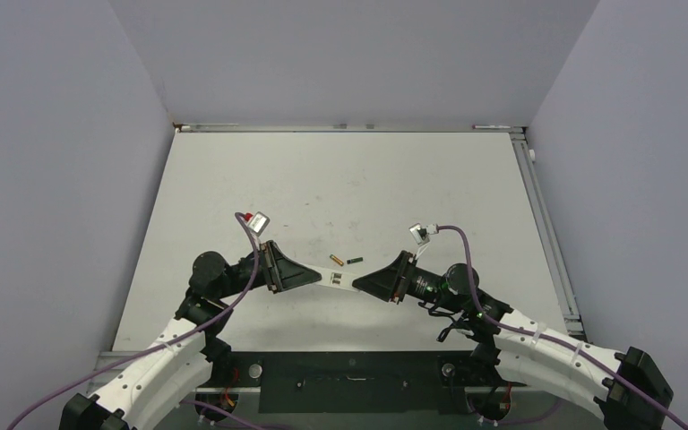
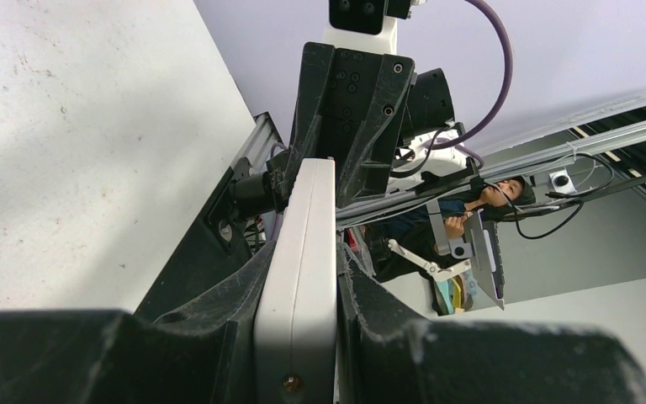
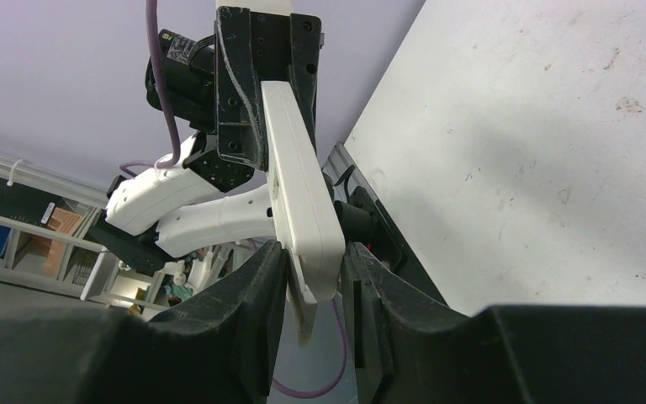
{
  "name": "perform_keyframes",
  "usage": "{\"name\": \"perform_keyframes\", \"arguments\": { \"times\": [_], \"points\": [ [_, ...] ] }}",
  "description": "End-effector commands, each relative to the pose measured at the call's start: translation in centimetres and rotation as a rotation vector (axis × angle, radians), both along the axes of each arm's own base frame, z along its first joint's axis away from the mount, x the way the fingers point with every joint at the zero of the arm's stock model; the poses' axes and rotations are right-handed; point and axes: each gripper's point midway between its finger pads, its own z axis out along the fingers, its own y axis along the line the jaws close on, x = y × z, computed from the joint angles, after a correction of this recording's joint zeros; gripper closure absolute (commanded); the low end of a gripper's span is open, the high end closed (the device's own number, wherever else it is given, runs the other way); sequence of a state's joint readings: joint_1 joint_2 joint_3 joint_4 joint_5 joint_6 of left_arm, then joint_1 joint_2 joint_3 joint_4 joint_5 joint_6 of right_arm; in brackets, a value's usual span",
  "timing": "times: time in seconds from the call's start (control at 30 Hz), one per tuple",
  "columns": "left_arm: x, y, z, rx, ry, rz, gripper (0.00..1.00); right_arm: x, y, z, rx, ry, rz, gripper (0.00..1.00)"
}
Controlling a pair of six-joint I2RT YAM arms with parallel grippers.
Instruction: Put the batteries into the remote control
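Remote control (image 1: pixel 336 280): held between both arms, left end effector (image 1: pixel 316 275) pinching one end, right end effector (image 1: pixel 365 285) the other. Gold battery (image 1: pixel 336 260), green battery (image 1: pixel 355 261): loose on table (image 1: pixel 233 179) just beyond. Neither loaded; all insertion outstanding.

A: From above, the remote control (image 1: pixel 336 279) is too small to tell buttons from compartment. Both its ends vanish inside the left end effector (image 1: pixel 316 273) and the right end effector (image 1: pixel 359 285).

B: Any markings on the yellow battery (image 1: pixel 336 260) or the dark green battery (image 1: pixel 355 261)?

A: Too tiny to read. In the left wrist view the bottom edge cuts off the remote control; in the right wrist view its lower end hides between the fingers (image 3: pixel 252 324).
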State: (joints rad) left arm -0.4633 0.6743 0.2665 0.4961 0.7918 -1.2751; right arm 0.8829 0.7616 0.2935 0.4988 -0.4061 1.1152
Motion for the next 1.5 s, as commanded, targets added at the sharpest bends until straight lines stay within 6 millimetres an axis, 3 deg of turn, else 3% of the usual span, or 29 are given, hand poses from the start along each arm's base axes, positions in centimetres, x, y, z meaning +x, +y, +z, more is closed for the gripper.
{"name": "perform_keyframes", "arguments": {
  "times": [0.0,0.8,1.17,1.47],
  "points": [
    [1.0,0.1,1.7,-0.012,-0.06,0.039,1.0,0.2,-0.3,2.2,0.057,-0.068,-0.014,0.71],
    [1.4,-0.1,0.4,0.045,-0.046,0.031,1.0,0.0,-0.7,1.8,0.007,-0.077,-0.025,0.8],
    [1.6,-0.1,0.2,0.074,-0.051,0.038,1.0,0.0,-0.9,1.9,-0.012,-0.08,-0.03,0.78],
    [1.9,-0.1,0.0,0.088,-0.054,0.043,1.0,-0.1,-1.1,2.1,-0.006,-0.082,-0.033,0.88]
  ]
}}
